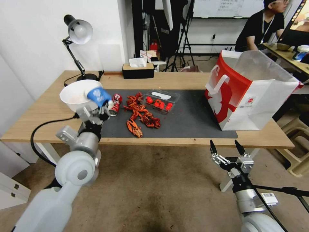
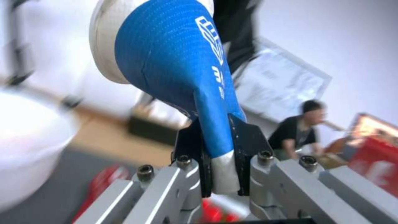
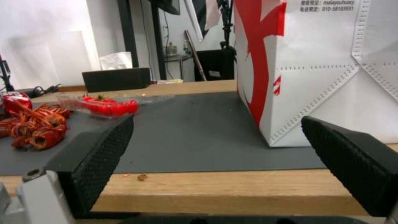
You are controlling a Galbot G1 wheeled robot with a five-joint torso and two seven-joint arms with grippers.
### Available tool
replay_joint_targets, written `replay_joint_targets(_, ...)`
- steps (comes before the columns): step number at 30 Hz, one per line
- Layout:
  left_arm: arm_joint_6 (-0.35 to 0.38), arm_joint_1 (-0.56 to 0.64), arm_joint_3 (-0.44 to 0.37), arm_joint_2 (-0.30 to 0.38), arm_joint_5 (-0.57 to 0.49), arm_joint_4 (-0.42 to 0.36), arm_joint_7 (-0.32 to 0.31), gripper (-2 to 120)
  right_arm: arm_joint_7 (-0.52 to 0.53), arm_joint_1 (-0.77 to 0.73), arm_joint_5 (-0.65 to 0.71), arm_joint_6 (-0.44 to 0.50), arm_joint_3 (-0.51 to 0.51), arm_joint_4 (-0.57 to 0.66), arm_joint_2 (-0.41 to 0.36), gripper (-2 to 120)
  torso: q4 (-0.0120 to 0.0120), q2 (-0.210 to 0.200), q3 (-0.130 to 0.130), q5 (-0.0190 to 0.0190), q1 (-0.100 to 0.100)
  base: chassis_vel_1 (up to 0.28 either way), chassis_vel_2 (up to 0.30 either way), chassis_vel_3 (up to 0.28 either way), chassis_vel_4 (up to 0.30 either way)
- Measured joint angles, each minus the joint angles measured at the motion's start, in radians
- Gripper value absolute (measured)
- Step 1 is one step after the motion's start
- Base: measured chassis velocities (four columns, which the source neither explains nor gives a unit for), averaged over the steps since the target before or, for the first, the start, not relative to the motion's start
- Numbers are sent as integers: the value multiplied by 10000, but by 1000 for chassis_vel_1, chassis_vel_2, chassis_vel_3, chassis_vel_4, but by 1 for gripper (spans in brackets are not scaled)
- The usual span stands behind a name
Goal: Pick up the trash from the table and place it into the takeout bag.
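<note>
My left gripper (image 1: 100, 109) is shut on a blue paper cup (image 1: 98, 96), held tilted above the left end of the table (image 1: 38, 119). In the left wrist view the cup (image 2: 178, 71) is pinched flat between the black fingers (image 2: 248, 143). Behind it sits a white bowl (image 1: 74, 93). A crushed red can (image 1: 115, 103) lies on the dark mat (image 1: 190, 119) beside red crayfish shells (image 1: 140, 116). The red and white takeout bag (image 1: 248, 93) stands open at the mat's right end. My right gripper (image 1: 227, 147) hangs open before the table's front edge, facing the bag (image 3: 315, 71).
A clear tray of red fruit (image 1: 161, 100) lies mid-mat. A desk lamp (image 1: 77, 35) and a black tissue box (image 1: 137, 70) stand along the far edge. A person sits at another desk behind the bag. A black cable (image 1: 42, 129) loops off my left arm.
</note>
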Motion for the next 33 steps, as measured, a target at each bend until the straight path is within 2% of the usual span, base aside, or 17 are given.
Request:
replay_joint_targets(2, -328, -428, 286, 223, 127, 162, 487, 9, -13, -52, 0, 29, 18, 13, 31, 100, -1, 0, 0, 2, 0, 0, 0, 0, 0)
replay_joint_targets(4, -362, -481, 326, 249, 136, 185, 538, 9, -16, -58, 0, 31, 19, 15, 35, 100, -1, 0, 0, 1, 0, 0, 0, 0, 0)
replay_joint_targets(5, -702, -1004, 753, 450, 186, 413, 999, 9, -24, -104, -8, 56, 34, 40, 76, 100, -3, 0, 0, 1, 0, 0, 0, 0, 0)
replay_joint_targets(8, -1146, -1966, 1687, 685, 228, 912, 1700, 9, -31, -184, -73, 79, 77, 93, 174, 100, 0, 0, 0, 0, 0, 0, 0, 0, 0)
replay_joint_targets(9, -1146, -1966, 1687, 685, 228, 912, 1700, 9, -31, -184, -73, 79, 77, 93, 174, 100, 0, 0, 0, 0, 0, 0, 0, 0, 0)
replay_joint_targets(11, -1342, -2668, 2457, 738, 248, 1275, 2064, 9, -34, -264, -146, 105, 99, 139, 250, 100, -2, 0, 1, 1, 0, 0, 0, 0, 0)
replay_joint_targets(12, -1342, -2668, 2457, 738, 248, 1275, 2064, 9, -34, -264, -146, 105, 99, 139, 250, 100, -2, 0, 1, 1, 0, 0, 0, 0, 0)
replay_joint_targets(14, -1448, -3358, 3147, 700, 246, 1612, 2237, 9, -35, -330, -226, 120, 106, 173, 335, 100, -1, 0, 1, 3, 1, 0, 0, 0, 0)
replay_joint_targets(15, -1448, -3358, 3147, 700, 246, 1612, 2237, 9, -35, -330, -226, 120, 106, 173, 335, 100, -1, 0, 1, 3, 1, 0, 0, 0, 0)
replay_joint_targets(18, -1526, -4285, 3913, 445, 239, 2082, 2429, 9, -30, -386, -302, 127, 112, 265, 463, 100, 0, 0, 1, 2, 1, 0, 0, 0, 0)
replay_joint_targets(20, -1540, -4769, 4271, 229, 242, 2356, 2484, 9, -26, -399, -336, 126, 126, 332, 531, 100, -1, 0, 0, 4, 1, 0, 0, 0, 0)
replay_joint_targets(23, -1547, -6433, 5676, -1002, 222, 3576, 2503, 9, -23, -575, -490, 154, 186, 495, 751, 100, -2, 0, 1, 4, 1, 0, 0, 0, 0)
replay_joint_targets(24, -1547, -6433, 5676, -1002, 222, 3576, 2503, 9, -23, -575, -490, 154, 186, 495, 751, 100, -2, 0, 1, 4, 1, 0, 0, 0, 0)
replay_joint_targets(27, -1626, -7488, 6625, -1907, 216, 4493, 2521, 9, -27, -639, -514, 165, 229, 567, 832, 100, -4, 0, 1, 6, 1, 0, 0, 0, 0)
replay_joint_targets(28, -1626, -7488, 6625, -1907, 216, 4493, 2521, 9, -27, -639, -514, 165, 229, 567, 832, 100, -4, 0, 1, 6, 1, 0, 0, 0, 0)
replay_joint_targets(29, -1653, -7915, 6963, -2272, 219, 4896, 2550, 9, -31, -653, -531, 174, 236, 571, 866, 100, -5, 0, 1, 4, 1, 0, 0, 0, 0)
replay_joint_targets(33, -1705, -8688, 7593, -2889, 216, 5718, 2691, 9, -41, -692, -580, 207, 237, 571, 941, 100, 0, -1, 0, 4, 1, 0, 0, 0, 0)
